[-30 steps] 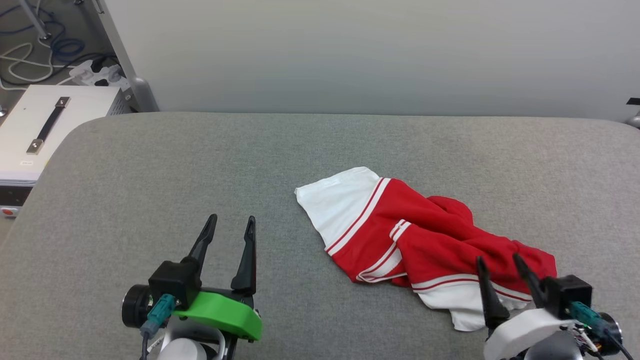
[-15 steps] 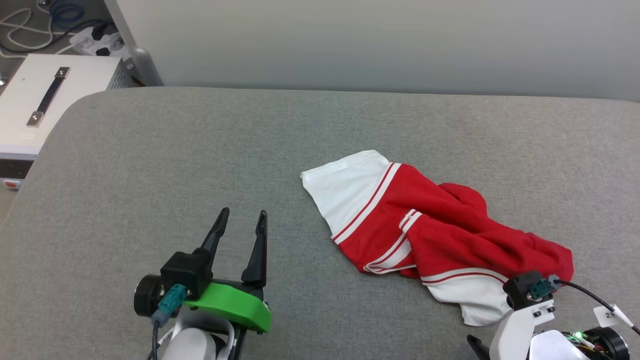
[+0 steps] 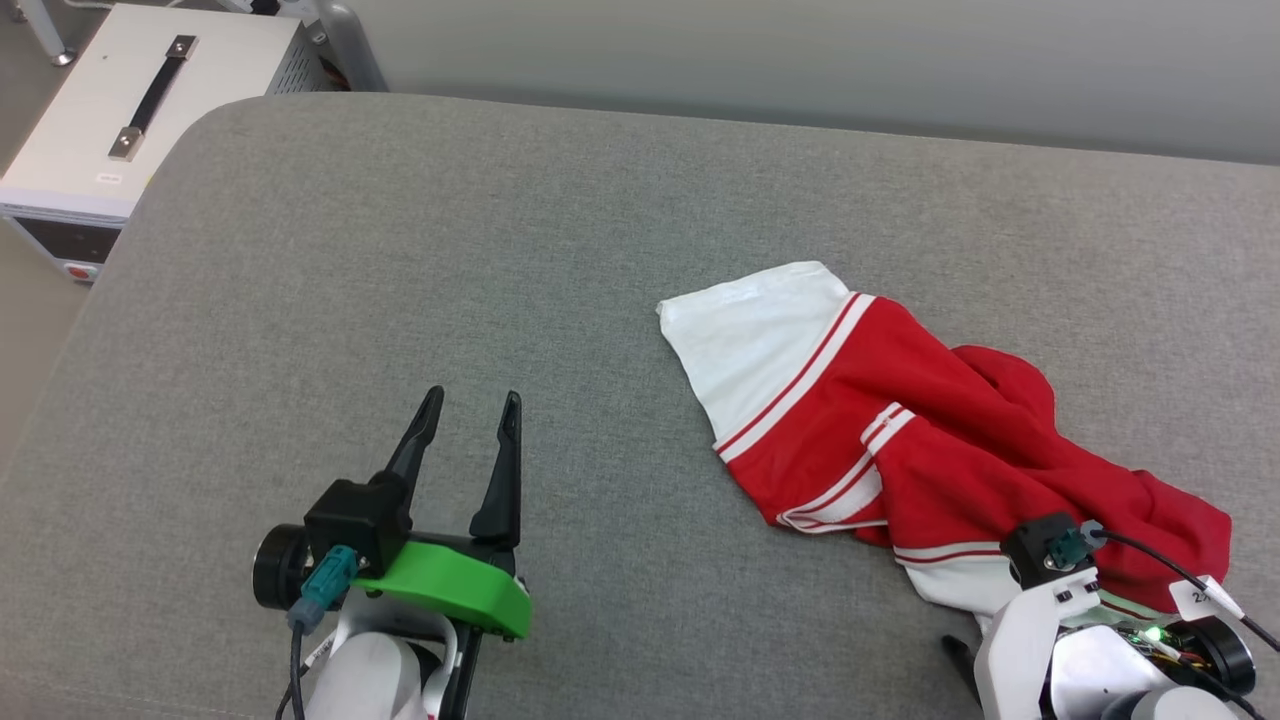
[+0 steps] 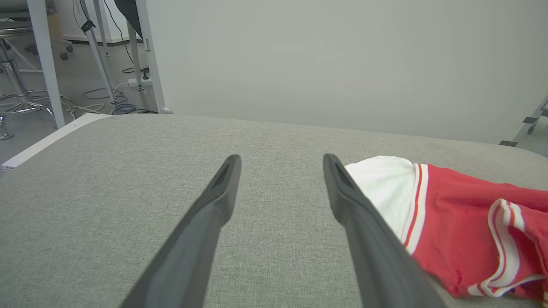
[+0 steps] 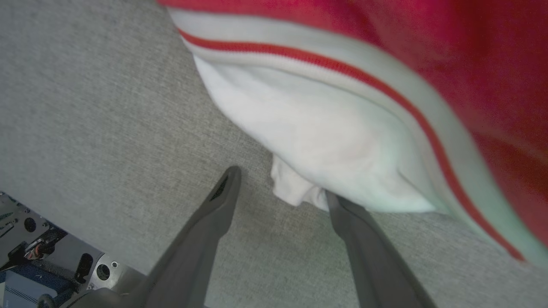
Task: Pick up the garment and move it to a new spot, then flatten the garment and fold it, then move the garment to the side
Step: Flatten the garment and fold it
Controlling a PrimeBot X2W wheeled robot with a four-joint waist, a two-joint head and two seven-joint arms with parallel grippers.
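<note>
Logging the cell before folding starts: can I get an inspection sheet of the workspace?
Surface: grey cloth table, smooth.
Job's things: shirt, crumpled, on the table's right side.
Clutter: nothing seen.
Grippers: left claw open over bare table; right claw open, tips at the shirt's white sleeve edge, nothing gripped.
Cables: left wrist lead; right wrist lead; floor cables.
Surroundings: white box with handle left of the table; plain wall behind.
</note>
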